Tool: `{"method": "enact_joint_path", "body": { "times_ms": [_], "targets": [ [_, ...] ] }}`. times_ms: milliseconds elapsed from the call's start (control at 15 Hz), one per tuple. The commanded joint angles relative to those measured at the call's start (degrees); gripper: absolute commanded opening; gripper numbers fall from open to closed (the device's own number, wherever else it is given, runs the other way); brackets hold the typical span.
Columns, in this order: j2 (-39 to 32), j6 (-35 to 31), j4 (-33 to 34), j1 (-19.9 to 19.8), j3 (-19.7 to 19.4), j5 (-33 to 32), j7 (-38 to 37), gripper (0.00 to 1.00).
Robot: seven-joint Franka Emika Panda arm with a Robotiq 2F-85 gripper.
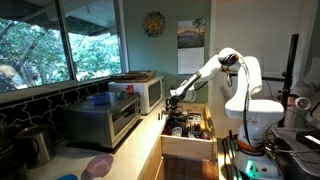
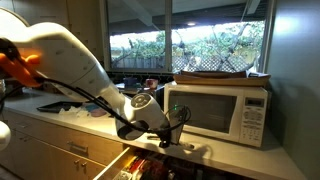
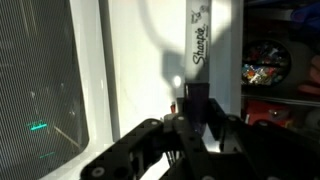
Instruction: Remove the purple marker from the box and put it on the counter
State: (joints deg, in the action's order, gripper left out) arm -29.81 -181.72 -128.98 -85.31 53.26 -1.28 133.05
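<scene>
- Gripper (image 3: 190, 128) fills the bottom of the wrist view, jaws pressed onto the dark capped end of the purple marker (image 3: 197, 48).
- White barrel with "Sharpie" lettering runs up the frame, away from the jaws.
- Marker sits over a pale band; whether it touches that surface cannot be told.
- In an exterior view, gripper hangs over the counter (image 1: 130, 152) edge, just beside the open box (image 1: 188, 150).
- Microwave (image 2: 220, 110) close behind.
- Box contents: dark clutter, unreadable.
- Marker too small to make out in one exterior view; in the other its pale barrel shows beside the gripper.
</scene>
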Motion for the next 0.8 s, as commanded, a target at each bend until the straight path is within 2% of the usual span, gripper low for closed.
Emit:
{"method": "enact_joint_path", "body": {
  "times_ms": [0,133,200,267,333,467,533,600,667,733],
  "targets": [
    [-6.4,-3.5,4.2,3.7,-2.1,-4.8,-3.9,0.06],
    [-7.9,-4.7,5.6,5.0,-2.8,-7.5,-5.5,0.06],
    [-7.2,-4.8,6.0,6.4,-4.5,-8.9,-6.2,0.06],
    [-6.8,-4.4,6.6,7.1,-5.8,-10.4,-6.5,0.5],
    [-5.6,-4.2,7.0,8.5,-8.2,-11.9,-6.5,0.51],
    [-5.8,-2.0,8.4,7.0,-7.9,-13.9,-6.5,0.64],
    [-7.3,1.6,8.7,1.3,-1.5,-11.6,-3.5,0.71],
    [-10.6,6.7,9.9,-4.5,5.4,-12.0,-3.3,0.8],
    [-12.1,10.0,11.1,-6.5,8.2,-10.3,-1.6,0.86],
    [-13.7,15.1,12.4,-10.7,12.5,-10.3,-0.3,0.95]
  ]
}}
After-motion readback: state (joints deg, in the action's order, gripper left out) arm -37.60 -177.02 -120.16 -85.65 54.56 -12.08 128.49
